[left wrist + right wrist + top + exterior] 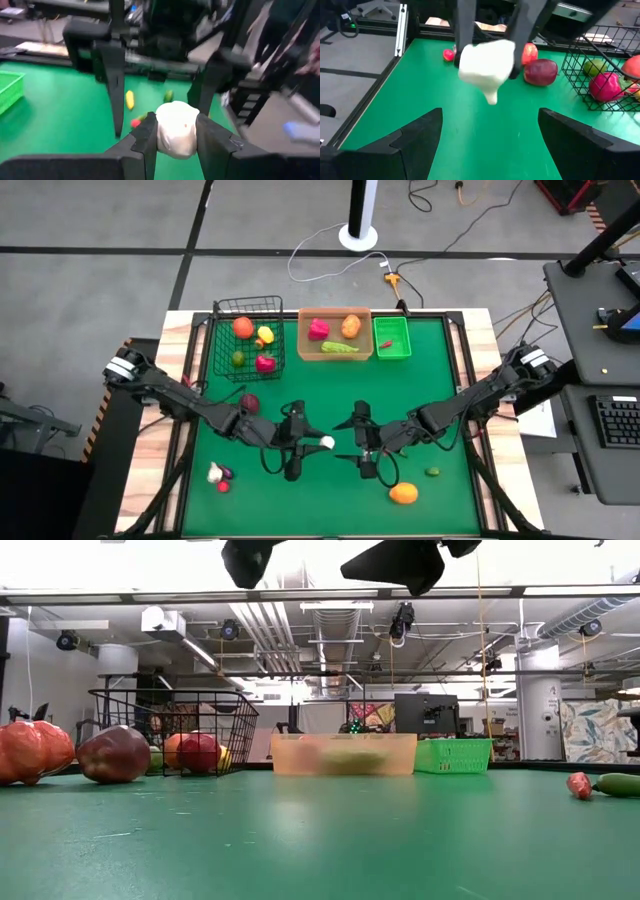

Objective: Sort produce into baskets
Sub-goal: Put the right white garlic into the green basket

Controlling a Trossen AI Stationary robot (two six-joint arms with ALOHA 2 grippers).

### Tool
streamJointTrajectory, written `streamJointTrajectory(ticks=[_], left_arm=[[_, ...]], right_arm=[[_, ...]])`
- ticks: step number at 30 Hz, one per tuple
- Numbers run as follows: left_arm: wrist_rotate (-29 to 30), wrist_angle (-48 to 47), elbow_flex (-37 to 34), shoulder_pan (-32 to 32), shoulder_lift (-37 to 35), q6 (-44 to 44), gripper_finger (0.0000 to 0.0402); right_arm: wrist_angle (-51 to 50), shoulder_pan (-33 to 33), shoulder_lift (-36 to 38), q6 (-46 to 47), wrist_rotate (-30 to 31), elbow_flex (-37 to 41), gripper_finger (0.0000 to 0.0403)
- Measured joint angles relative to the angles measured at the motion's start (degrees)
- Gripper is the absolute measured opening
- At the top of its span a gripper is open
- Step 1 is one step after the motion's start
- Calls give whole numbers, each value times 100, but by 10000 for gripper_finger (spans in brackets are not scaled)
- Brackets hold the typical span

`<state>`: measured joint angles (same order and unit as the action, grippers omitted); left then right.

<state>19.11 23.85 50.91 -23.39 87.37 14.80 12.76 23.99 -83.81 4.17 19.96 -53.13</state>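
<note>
white garlic — between left gripper fingers

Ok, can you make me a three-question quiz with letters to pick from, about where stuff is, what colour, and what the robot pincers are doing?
1. Where is the orange fruit?
A. in the black wire basket
B. loose on the green table, near the front on the right arm's side
C. in the green bin

2. What colour is the piece held by the left pincer?
A. white
B. purple
C. blue

3. How is the right pincer?
A. shut on a carrot
B. open and empty
C. shut on the tan tray

Answers: 1 B, the high view shows it alone on the table. 2 A, the left wrist view shows a white piece between the fingers. 3 B, its fingers stand wide apart with nothing between.
</note>
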Motion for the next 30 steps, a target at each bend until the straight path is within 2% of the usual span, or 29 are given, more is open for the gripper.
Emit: streamJointTrajectory(ticks=[6,30], left_arm=[[-66,771,-416,73,13,178,92],[-61,1057,-368,144,205,72,92]], right_arm=[[173,-13,0,-122,3,3,314],[294,-326,0,-272,-69,5,212]])
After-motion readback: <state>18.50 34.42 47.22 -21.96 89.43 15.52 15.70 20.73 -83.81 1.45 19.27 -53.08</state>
